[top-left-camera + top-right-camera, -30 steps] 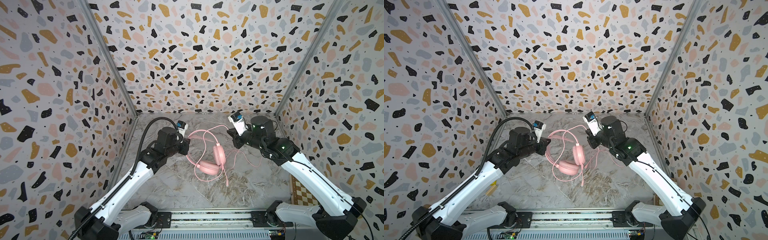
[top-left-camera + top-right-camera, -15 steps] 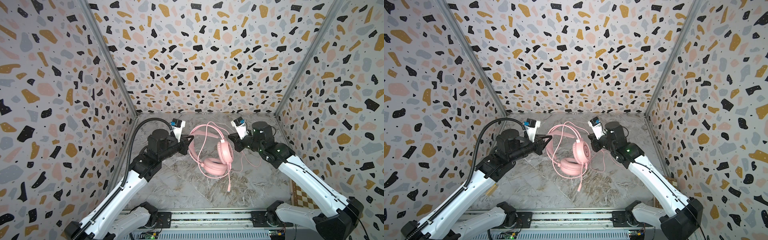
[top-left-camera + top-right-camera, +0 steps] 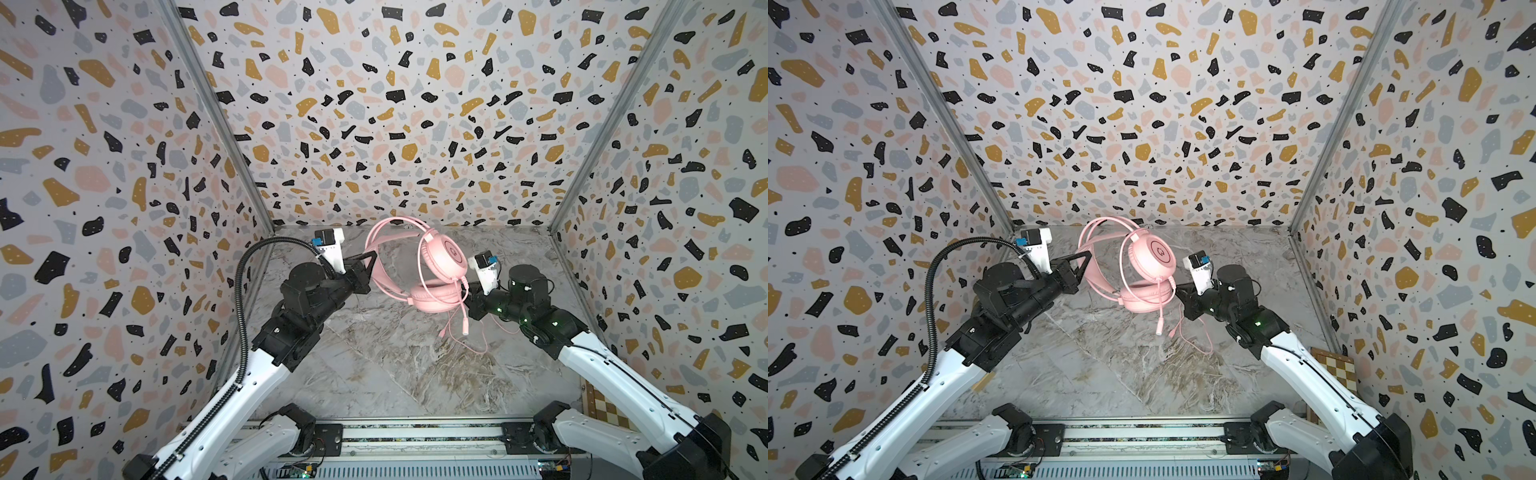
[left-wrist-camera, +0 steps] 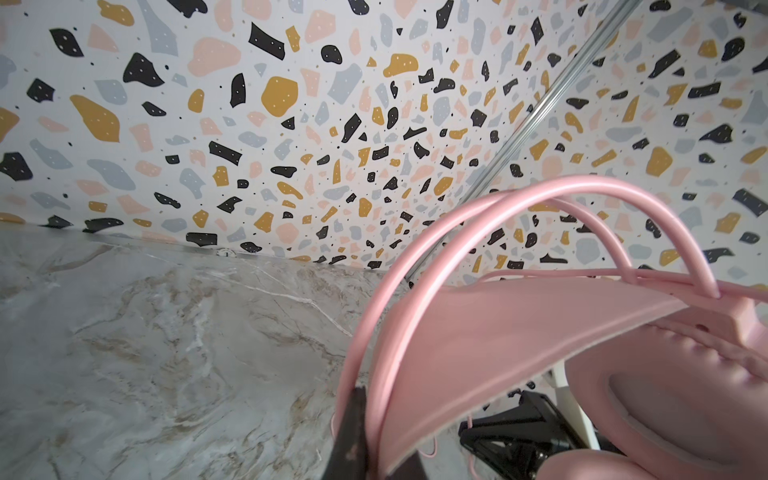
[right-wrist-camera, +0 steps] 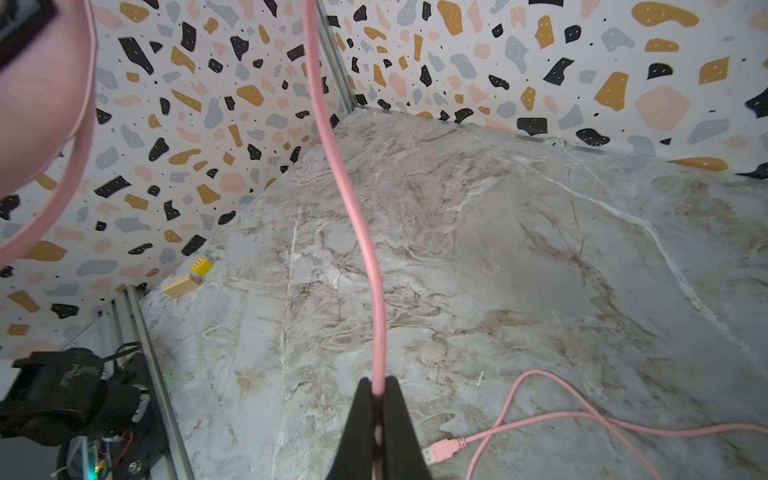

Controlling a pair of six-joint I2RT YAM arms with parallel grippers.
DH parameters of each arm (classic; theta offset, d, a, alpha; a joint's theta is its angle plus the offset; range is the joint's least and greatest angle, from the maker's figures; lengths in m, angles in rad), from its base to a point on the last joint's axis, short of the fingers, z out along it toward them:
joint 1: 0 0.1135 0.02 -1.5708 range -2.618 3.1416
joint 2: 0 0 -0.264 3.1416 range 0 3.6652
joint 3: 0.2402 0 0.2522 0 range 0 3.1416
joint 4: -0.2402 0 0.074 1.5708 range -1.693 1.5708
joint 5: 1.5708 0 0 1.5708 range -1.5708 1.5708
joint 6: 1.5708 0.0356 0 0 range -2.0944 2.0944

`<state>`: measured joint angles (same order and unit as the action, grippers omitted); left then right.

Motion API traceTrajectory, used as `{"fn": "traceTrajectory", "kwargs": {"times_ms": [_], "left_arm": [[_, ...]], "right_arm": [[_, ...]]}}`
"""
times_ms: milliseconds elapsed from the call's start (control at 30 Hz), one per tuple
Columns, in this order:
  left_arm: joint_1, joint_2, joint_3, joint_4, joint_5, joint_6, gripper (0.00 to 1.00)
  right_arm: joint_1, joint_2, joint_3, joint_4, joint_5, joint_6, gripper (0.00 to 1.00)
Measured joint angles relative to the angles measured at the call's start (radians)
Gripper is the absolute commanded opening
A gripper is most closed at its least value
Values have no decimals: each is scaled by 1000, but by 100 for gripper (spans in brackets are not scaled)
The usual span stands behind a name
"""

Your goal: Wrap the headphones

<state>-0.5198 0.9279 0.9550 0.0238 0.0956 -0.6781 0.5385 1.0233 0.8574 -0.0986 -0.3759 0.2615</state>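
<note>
Both top views: the headphones (image 3: 442, 259) (image 3: 1152, 259) hang in the air between the two tools. A second ago they already hung in the air, and the left arm has risen since, the right come down.

- Left gripper (image 3: 371, 266): jaws pressed together on the headband (image 4: 498, 332).
- Earcups sit just beyond its tips, one above the other, close to the right gripper (image 3: 466, 291).
- Right gripper: jaws pinched on a pink strand (image 5: 374, 291) that runs up toward the upper earcup. Cable or mic stalk, cannot tell.
- Slack cable (image 3: 482, 345) and plug (image 5: 440, 451) lie on the table below the right gripper.

Edges:
- Back wall (image 3: 395, 145) is near, behind the headband arch.
- Side walls are well outboard of each gripper.
- Open table lies beneath both tools, out to the front rail (image 3: 415, 432).
</note>
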Motion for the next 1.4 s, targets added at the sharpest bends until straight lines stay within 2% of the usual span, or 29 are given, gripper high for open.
{"fn": "traceTrajectory", "kwargs": {"times_ms": [133,300,533,633,800,933,1167,1400], "left_arm": [[0,0,-18,24,-38,-78,0],[0,-14,-41,29,-141,-159,0],[-2,-26,-63,32,-270,-263,0],[-26,-32,-80,24,-357,-318,0],[-119,0,-74,-31,-547,-392,0],[-185,70,-50,-70,-651,-391,0],[-279,174,-7,-124,-836,-318,0],[-376,259,-2,-142,-1006,-184,0]], "right_arm": [[0,-35,-38,86,-28,73,0],[0,-62,-83,191,-59,160,0],[13,-63,-122,259,-63,225,0],[39,-61,-135,284,-61,248,0],[100,-23,-132,314,-61,262,0],[141,16,-114,305,-58,261,0],[177,17,-38,247,-40,231,0],[192,-6,-4,158,47,175,0]]}}
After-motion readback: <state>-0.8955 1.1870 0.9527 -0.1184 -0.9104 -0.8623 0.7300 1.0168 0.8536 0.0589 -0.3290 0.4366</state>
